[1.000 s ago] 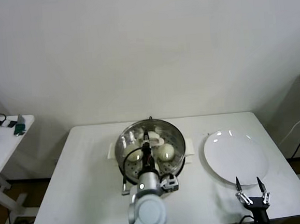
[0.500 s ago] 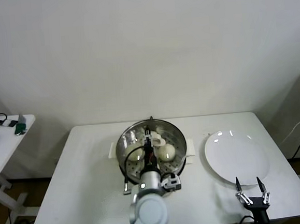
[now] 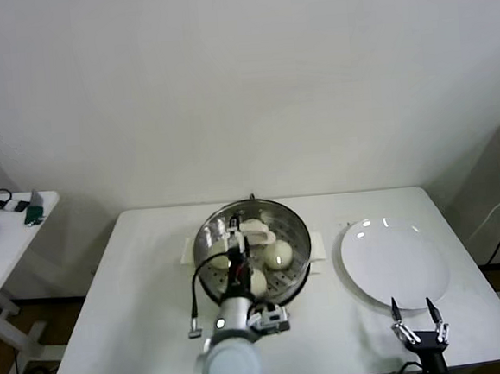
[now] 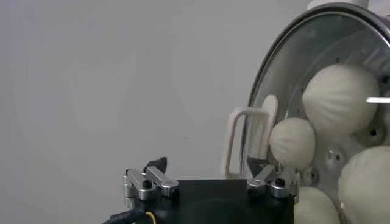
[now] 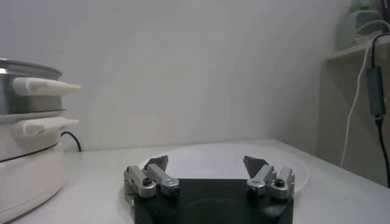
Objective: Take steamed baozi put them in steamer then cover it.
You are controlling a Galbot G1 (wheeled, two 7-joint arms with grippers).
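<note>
The steamer (image 3: 254, 258) stands at the middle of the white table (image 3: 145, 282), and its glass cover (image 3: 237, 240) sits on top, with the cream handle (image 3: 255, 232) showing at its centre. Through the glass the buns (image 3: 279, 253) lie on the perforated tray inside the pot; the left wrist view shows four of them (image 4: 340, 97) pressed close together under the lid's metal rim, beside the lid's cream handle (image 4: 248, 141). The left gripper (image 3: 234, 259) hangs over the near left part of the covered steamer, its arm reaching in from the near edge of the table. In the left wrist view its fingers (image 4: 149, 179) stand wide apart with nothing between them, one finger in front of the bare wall and the other by the lid's rim. The right gripper (image 3: 413, 315) waits at the near right of the table, just near of the flat white plate (image 3: 394, 262), which lies to the right of the steamer and apart from it. Its fingers (image 5: 152, 173) are also spread wide and hold nothing, and the right wrist view looks across the plate (image 5: 225, 159) with the steamer's side handles (image 5: 42, 86) off to one side.
</note>
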